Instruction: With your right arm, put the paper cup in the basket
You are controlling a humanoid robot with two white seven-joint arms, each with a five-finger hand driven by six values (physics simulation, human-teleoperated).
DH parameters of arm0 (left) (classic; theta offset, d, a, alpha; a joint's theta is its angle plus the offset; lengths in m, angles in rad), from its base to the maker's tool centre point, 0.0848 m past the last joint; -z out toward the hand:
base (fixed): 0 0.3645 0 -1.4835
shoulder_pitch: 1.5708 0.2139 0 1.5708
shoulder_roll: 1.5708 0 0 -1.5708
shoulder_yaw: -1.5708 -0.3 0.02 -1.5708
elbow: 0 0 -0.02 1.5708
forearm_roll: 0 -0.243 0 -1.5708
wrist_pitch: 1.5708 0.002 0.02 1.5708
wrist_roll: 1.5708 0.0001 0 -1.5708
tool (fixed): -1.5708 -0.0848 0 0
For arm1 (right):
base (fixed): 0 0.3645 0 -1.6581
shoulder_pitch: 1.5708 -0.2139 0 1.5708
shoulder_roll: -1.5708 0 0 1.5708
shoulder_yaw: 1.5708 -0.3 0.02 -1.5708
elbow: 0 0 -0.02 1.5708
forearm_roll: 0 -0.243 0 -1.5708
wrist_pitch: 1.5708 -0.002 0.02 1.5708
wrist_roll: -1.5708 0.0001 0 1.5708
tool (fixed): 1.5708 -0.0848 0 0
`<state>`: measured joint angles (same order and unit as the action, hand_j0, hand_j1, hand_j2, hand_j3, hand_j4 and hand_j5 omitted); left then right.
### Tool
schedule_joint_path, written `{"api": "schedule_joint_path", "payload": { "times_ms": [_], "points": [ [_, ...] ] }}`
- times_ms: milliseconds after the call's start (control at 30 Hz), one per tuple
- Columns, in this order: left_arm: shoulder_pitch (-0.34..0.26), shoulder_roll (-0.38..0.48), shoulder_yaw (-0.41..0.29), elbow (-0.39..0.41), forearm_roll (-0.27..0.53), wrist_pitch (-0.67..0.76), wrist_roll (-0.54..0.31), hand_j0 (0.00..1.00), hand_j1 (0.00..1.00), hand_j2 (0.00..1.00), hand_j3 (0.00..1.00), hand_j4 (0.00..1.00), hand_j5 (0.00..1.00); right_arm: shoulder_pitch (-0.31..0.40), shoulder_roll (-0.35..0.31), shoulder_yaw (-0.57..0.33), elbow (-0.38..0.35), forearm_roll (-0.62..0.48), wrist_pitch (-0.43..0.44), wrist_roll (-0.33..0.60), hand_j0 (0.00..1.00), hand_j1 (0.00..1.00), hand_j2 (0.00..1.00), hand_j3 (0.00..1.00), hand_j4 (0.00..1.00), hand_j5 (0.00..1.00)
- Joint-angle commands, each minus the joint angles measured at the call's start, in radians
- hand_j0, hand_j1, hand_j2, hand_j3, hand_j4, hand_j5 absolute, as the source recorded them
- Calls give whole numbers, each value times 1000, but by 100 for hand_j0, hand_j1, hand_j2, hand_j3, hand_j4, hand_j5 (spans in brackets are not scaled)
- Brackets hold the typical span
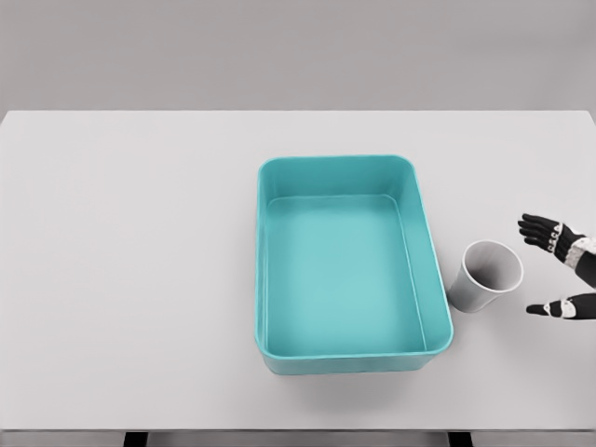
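A white paper cup (485, 277) stands upright on the table, just right of the teal basket (264, 279). The basket is a rectangular tub with nothing inside it. My right hand (540, 265) comes in from the right edge, its black fingers (540, 228) spread apart. The hand sits a short way right of the cup, with the upper fingers and the thumb on either side of the cup's level, not touching it. The left arm does not show.
The white table (130, 279) runs across the whole view, its front edge near the bottom of the picture and its far edge against a grey wall.
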<state>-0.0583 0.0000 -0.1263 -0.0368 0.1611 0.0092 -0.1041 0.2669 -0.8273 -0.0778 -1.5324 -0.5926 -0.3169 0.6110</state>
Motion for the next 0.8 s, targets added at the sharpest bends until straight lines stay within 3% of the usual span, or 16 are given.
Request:
{"api": "schedule_joint_path", "payload": {
  "times_ms": [0, 567, 767],
  "points": [
    [0, 0, -1, 0, 0, 0, 0, 100, 100, 100, 100, 100, 100, 0, 22, 16, 34, -4, -31, 0, 100, 100, 100, 100, 100, 100],
    [0, 0, -1, 0, 0, 0, 0, 100, 100, 100, 100, 100, 100, -6, 109, 26, 37, -6, -77, 0, 100, 100, 100, 100, 100, 100],
    [0, 0, 1, 0, 0, 0, 0, 100, 100, 100, 100, 100, 100, -74, 175, 67, 133, -6, -87, 0, 100, 100, 100, 100, 100, 100]
  ]
}}
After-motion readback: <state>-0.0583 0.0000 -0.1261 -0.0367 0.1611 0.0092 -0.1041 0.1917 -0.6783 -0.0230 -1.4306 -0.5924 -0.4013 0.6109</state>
